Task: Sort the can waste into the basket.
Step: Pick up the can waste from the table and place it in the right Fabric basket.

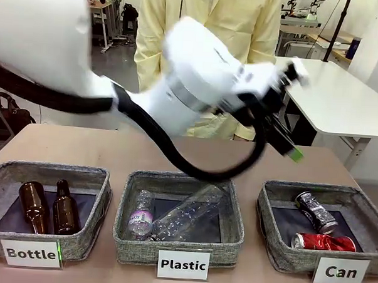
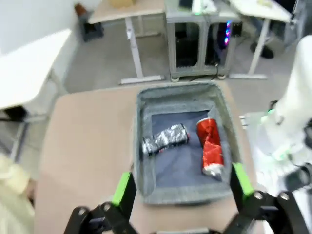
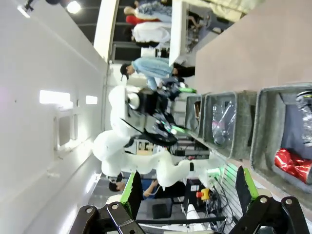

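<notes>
Both cans lie in the Can bin, below my spread left pincer.

I see the crushed shiny red can (image 2: 209, 148) and crushed black white-printed can (image 2: 165, 139) side by side inside the grey woven-fabric basket (image 2: 183, 192). My left gripper (image 2: 183, 190), empty, hovers above its near wall. My right gripper (image 3: 190, 195) is released, farther off.

Brown tabletop (image 1: 144, 152) in foreground. White table (image 1: 341, 101) at upper right, grey floor (image 2: 112, 58) beyond, white wall (image 3: 44, 73) with bright ceiling lamp (image 3: 74, 7).
</notes>
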Controlling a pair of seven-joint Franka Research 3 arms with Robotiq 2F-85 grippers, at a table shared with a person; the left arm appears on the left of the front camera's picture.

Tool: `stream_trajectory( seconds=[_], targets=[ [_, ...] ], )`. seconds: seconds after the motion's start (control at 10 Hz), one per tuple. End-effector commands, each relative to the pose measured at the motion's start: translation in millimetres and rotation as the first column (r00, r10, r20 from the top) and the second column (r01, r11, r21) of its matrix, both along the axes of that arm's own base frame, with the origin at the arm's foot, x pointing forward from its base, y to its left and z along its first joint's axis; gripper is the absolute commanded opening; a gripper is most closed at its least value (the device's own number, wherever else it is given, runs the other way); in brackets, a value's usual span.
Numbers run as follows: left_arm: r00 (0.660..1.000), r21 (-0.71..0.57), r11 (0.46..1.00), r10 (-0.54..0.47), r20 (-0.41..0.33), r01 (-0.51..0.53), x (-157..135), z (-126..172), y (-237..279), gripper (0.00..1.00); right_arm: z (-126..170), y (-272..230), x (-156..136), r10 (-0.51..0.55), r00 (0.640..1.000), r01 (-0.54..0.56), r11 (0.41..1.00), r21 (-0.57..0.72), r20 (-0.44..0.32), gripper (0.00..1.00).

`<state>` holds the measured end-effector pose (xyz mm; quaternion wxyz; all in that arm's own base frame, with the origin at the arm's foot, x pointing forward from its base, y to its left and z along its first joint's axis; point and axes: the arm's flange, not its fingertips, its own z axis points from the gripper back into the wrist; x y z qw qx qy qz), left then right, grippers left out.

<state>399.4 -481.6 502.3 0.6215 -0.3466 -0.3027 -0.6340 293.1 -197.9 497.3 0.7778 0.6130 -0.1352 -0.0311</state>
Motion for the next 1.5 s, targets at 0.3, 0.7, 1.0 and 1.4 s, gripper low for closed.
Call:
stream_trajectory(
  seconds=[0.3,0.7,1.0,1.4],
  targets=[
    [0.947,-0.083,0.971,0.199,-0.25,-0.226,-5.0,41.0,206.0,1.0,-11.0,131.2,38.4,0.178,0.978,-0.186,0.98,-0.069,-0.11,1.0],
    [0.8,-0.127,0.89,0.32,-0.508,-0.437,-49.8,-4.5,382.8,1.0,-19.2,226.2,49.8,0.266,0.956,-0.262,0.964,0.055,-0.121,1.0],
    [0.682,-0.199,0.816,0.289,-0.672,-0.542,-68.8,-50.6,483.1,1.0,-39.4,262.9,45.8,0.208,0.961,-0.207,0.978,0.024,-0.182,1.0],
    [0.618,-0.184,0.777,0.307,-0.724,-0.602,-67.1,-68.9,525.5,1.0,-42.9,253.6,58.1,0.203,0.966,-0.198,0.979,0.044,-0.158,1.0]
  ],
)
